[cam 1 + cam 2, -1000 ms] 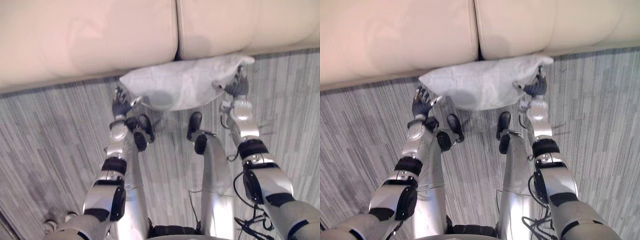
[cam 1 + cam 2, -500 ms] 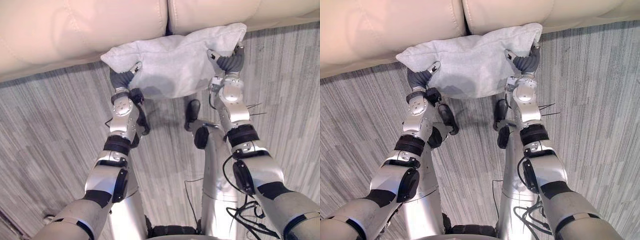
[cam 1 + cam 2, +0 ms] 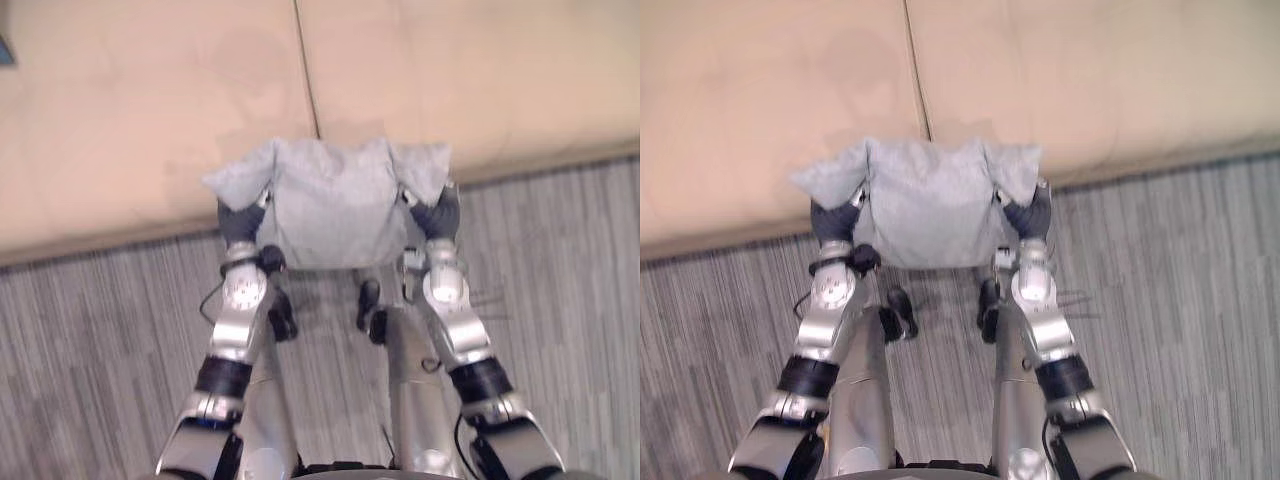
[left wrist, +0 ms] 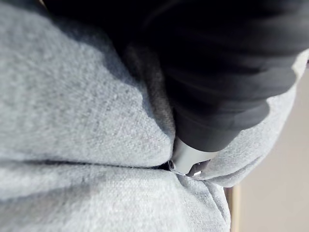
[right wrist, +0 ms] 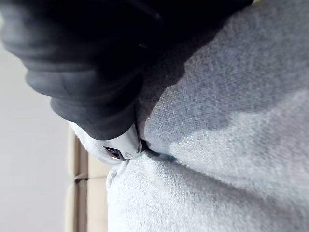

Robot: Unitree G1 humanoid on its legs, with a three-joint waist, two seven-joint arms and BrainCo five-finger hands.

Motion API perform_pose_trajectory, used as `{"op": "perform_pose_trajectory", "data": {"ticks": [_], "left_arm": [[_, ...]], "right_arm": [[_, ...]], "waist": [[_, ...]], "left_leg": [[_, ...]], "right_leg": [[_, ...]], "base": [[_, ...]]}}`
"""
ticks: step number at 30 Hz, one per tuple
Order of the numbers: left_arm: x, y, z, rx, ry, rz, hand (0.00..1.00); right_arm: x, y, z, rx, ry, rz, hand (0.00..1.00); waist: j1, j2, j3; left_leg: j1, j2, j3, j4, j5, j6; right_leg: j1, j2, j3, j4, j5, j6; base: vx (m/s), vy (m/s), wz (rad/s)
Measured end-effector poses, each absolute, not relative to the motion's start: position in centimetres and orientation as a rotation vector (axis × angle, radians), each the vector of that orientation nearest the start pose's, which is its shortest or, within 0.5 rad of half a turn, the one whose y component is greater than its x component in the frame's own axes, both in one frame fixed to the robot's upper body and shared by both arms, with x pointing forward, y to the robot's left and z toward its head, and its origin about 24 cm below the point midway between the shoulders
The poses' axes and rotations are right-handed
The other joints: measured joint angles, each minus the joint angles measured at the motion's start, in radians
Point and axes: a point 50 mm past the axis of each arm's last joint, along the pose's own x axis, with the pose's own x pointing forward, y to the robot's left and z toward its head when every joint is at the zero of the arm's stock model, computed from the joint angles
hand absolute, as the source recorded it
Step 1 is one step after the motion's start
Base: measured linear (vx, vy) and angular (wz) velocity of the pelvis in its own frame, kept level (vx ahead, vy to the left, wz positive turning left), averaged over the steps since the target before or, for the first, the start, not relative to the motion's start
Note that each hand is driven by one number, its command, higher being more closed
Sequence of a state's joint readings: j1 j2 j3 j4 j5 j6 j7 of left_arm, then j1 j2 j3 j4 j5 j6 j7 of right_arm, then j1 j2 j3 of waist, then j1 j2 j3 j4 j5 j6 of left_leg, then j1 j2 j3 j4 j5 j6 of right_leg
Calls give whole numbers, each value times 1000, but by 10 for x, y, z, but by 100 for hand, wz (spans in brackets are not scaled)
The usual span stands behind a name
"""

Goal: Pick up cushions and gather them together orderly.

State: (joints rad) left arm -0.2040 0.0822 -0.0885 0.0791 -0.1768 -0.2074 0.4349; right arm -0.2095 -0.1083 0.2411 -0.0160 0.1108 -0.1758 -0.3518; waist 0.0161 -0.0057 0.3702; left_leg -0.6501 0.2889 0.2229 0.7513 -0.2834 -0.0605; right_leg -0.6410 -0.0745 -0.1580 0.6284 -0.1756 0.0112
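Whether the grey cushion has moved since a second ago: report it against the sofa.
Yes: lifted off the floor, the cushion now overlaps the sofa seat, between left robot hand and right robot hand.

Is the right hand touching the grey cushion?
Touching. The right wrist view shows the right hand pressed into the grey cushion, the fabric folding around it.

The soft grey cloth cushion (image 3: 335,205) sits between the left hand (image 3: 240,222) and the right hand (image 3: 437,215), one at each end. The cream leather sofa (image 3: 150,110) is behind it, the grey striped floor (image 3: 100,340) below
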Motion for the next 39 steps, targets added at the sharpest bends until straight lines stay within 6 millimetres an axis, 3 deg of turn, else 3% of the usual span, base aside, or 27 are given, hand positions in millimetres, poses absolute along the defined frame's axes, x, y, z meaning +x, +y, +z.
{"op": "perform_pose_trajectory", "data": {"ticks": [3, 7, 15, 17, 19, 22, 23, 25, 27, 29, 30, 32, 33, 34, 35, 36, 37, 39], "left_arm": [[262, 162, 62, -141, -199, 324, 100], [242, 172, 40, -73, -121, 306, 100], [224, 172, 21, -57, -38, 273, 100], [223, 173, 20, -56, -32, 270, 100], [220, 173, 17, -53, -20, 259, 100], [218, 172, 13, -43, 12, 239, 100], [217, 172, 11, -30, 22, 233, 100], [217, 172, 11, -26, 20, 232, 100], [218, 175, 12, -6, 18, 227, 100], [217, 173, 11, 12, 25, 208, 100], [217, 173, 11, 15, 26, 206, 100], [217, 169, 9, 19, 35, 193, 100], [218, 163, 7, 5, 42, 182, 100], [221, 160, 10, 0, 28, 167, 100], [224, 158, 12, -7, 18, 161, 100], [229, 156, 15, -13, 3, 152, 100], [232, 153, 13, -22, 9, 144, 100], [233, 152, 5, -27, 49, 143, 100]], "right_arm": [[262, -105, 88, 69, -292, 25, 100], [259, -102, 71, 25, -230, 109, 100], [255, -107, 59, -30, -180, 157, 100], [255, -107, 58, -32, -179, 159, 100], [256, -107, 55, -40, -163, 159, 100], [254, -109, 48, -48, -133, 154, 100], [252, -110, 45, -50, -123, 153, 100], [252, -110, 45, -53, -122, 166, 100], [251, -110, 44, -54, -118, 171, 100], [249, -112, 41, -59, -105, 166, 100], [249, -113, 41, -60, -102, 165, 100], [246, -118, 37, -78, -87, 160, 100], [246, -125, 36, -99, -82, 152, 100], [248, -128, 37, -96, -86, 137, 100], [249, -129, 39, -95, -90, 132, 100], [250, -132, 40, -94, -95, 120, 100], [251, -134, 41, -92, -99, 111, 100], [252, -134, 42, -92, -102, 108, 100]], "waist": [[1, -18, -89], [3, -23, -126], [1, -24, -159], [3, -23, -160], [6, -12, -160], [-3, -9, -157], [-11, 6, -152], [-10, 6, -152], [-18, 6, -153], [-48, -7, -159], [-55, -8, -159], [-65, 6, -161], [-58, 59, -174], [-59, 69, -180], [-58, 69, -179], [-57, 69, -179], [-54, 69, -178], [-49, 69, -177]], "left_leg": [[158, -48, 24, -156, 34, -3], [341, -99, 43, -372, 121, -12], [437, -114, 49, -435, 121, -14], [436, -113, 45, -425, 104, -4], [435, -94, 23, -387, 39, 1], [454, -102, 2, -332, -19, 28], [478, -117, -4, -332, -33, 39], [491, -122, -11, -333, -49, 34], [493, -131, -40, -344, -53, 32], [529, -157, -91, -368, -73, 0], [543, -162, -103, -370, -84, -12], [597, -155, -147, -377, -119, -56], [614, -109, -177, -396, -96, -101], [589, -88, -209, -352, -68, -145], [556, -75, -224, -285, -50, -156], [478, -54, -224, -138, 1, -152], [395, -33, -206, 20, 72, -121], [327, -12, -145, 163, 55, -82]], "right_leg": [[142, -8, 1, -132, 20, 15], [324, -4, 19, -355, 110, 22], [445, 9, 24, -490, 178, 20], [446, 10, 24, -486, 184, 21], [420, 22, 28, -407, 178, 27], [294, -19, 37, -78, 144, 36], [261, -21, 52, -35, 82, 25], [240, -7, 77, -116, 66, 29], [214, 22, 105, -300, 117, 46], [209, 20, 160, -521, 251, 59], [210, 16, 175, -546, 270, 56], [212, 21, 179, -482, 382, 30], [191, 59, 137, -400, 305, 6], [176, 76, 106, -354, 263, -18], [176, 85, 96, -342, 247, -28], [190, 97, 81, -340, 222, -41], [218, 106, 77, -354, 208, -52], [288, 111, 82, -399, 199, -67]], "base": [[245, 19, 7], [217, 17, -2], [85, 43, -7], [4, 60, -3], [-26, 81, -19], [-36, 111, 9], [42, 66, 26], [101, 0, 28], [224, -81, 49], [319, -167, 80], [391, -233, 82], [409, -248, 54], [471, -236, 31], [527, -265, 26], [425, -212, 24], [388, -196, 16], [363, -141, 8], [357, -76, -4]]}}
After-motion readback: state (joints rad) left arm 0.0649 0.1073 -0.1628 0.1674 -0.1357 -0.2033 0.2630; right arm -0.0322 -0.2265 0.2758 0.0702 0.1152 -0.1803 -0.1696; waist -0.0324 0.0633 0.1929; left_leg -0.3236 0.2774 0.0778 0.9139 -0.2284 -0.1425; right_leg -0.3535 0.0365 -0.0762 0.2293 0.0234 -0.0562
